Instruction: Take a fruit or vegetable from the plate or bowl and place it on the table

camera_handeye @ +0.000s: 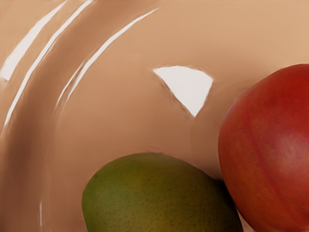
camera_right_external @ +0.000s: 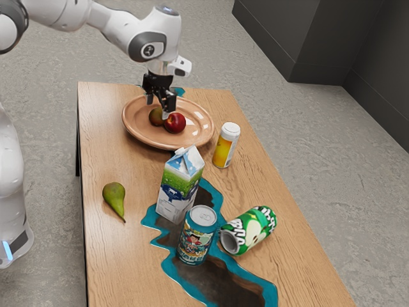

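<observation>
My end effector [camera_right_external: 158,109] is over the plate [camera_right_external: 135,132], fingers apart, pointing down at the green fruit [camera_right_external: 156,116]. One fingertip is by the side facing the red fruit [camera_right_external: 175,123]; can't tell if it touches. Both fruits are on the plate, green one toward the exterior view's left, right beside the red one. Wrist view: green fruit just under my hand, red one next to it, plate's curved rim beyond.

Rest of tabletop [camera_right_external: 102,256]: bottle [camera_right_external: 223,148] with yellow label and white cap, upright near plate. Milk carton [camera_right_external: 179,182] upright, in front of plate. Teal can [camera_right_external: 197,235] upright just beside carton; green can [camera_right_external: 248,230] on its side near it. Pear [camera_right_external: 114,198] on bare wood, exterior view's left. Dark patch with teal edge [camera_right_external: 240,279] around the carton and teal can.
</observation>
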`<action>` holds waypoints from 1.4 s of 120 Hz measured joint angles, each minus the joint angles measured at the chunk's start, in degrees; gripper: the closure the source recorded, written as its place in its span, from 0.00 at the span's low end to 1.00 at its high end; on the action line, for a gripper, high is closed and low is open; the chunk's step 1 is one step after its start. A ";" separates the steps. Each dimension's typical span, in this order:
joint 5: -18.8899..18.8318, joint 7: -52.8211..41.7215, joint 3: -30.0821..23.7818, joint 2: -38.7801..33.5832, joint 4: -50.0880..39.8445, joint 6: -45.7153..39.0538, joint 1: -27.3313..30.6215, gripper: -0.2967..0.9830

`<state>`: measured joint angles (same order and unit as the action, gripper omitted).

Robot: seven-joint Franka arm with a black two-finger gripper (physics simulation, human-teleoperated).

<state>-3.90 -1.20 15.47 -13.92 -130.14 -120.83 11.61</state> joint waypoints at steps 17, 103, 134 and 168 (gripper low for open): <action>0.04 0.45 0.06 0.33 0.08 -0.37 0.00 0.23; 0.30 1.75 1.68 1.01 -1.92 -2.88 0.09 0.25; 0.43 2.04 1.84 0.80 -1.21 -1.53 0.00 0.49; 0.30 2.94 1.72 -2.15 -0.43 1.13 -0.01 0.57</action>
<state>-3.60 1.74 17.19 -16.07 -130.57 -119.70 11.60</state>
